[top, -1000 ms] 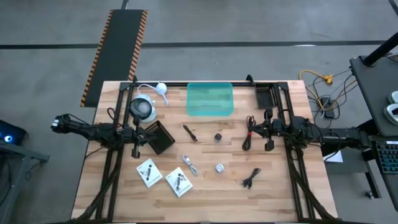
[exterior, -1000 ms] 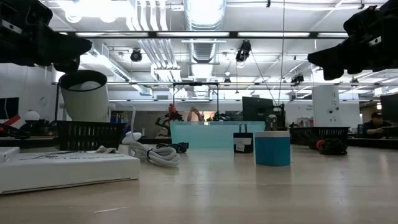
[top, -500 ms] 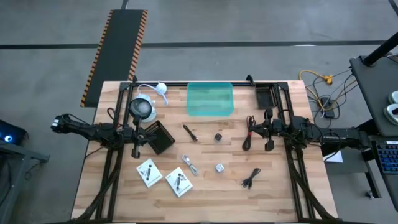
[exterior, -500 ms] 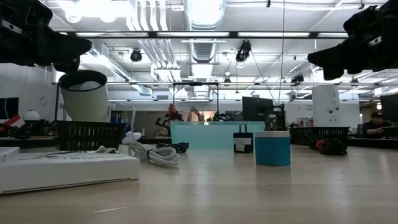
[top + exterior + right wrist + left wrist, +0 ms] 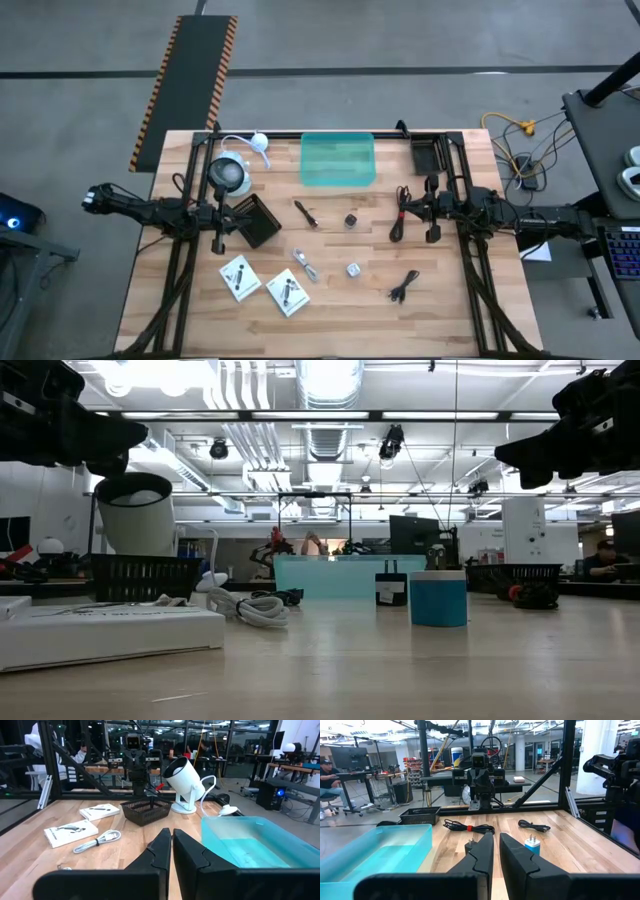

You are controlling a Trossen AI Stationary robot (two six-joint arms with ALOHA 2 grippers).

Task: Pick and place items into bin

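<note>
Starting pick | left gripper (image 5: 495, 857) and right gripper (image 5: 171, 851) hover mid-table, jaws nearly closed, holding nothing | bin (image 5: 338, 160) at far edge centre, items (image 5: 300, 268) scattered toward near edge | open wide, descend straight over one item

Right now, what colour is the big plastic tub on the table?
The tub is see-through teal-green. It shows best in the high view.

Teal translucent bin (image 5: 338, 160): rectangular, upright, open-topped, at the table's far middle edge. Items loose on the wood nearer the camera: two white printed packets (image 5: 238, 276) (image 5: 287, 293), flat; dark bundled cable (image 5: 305, 214); pale coiled cable (image 5: 307, 264); black coiled cables (image 5: 402, 214) (image 5: 403, 287); two small bits (image 5: 352, 220) (image 5: 354, 269).
</note>
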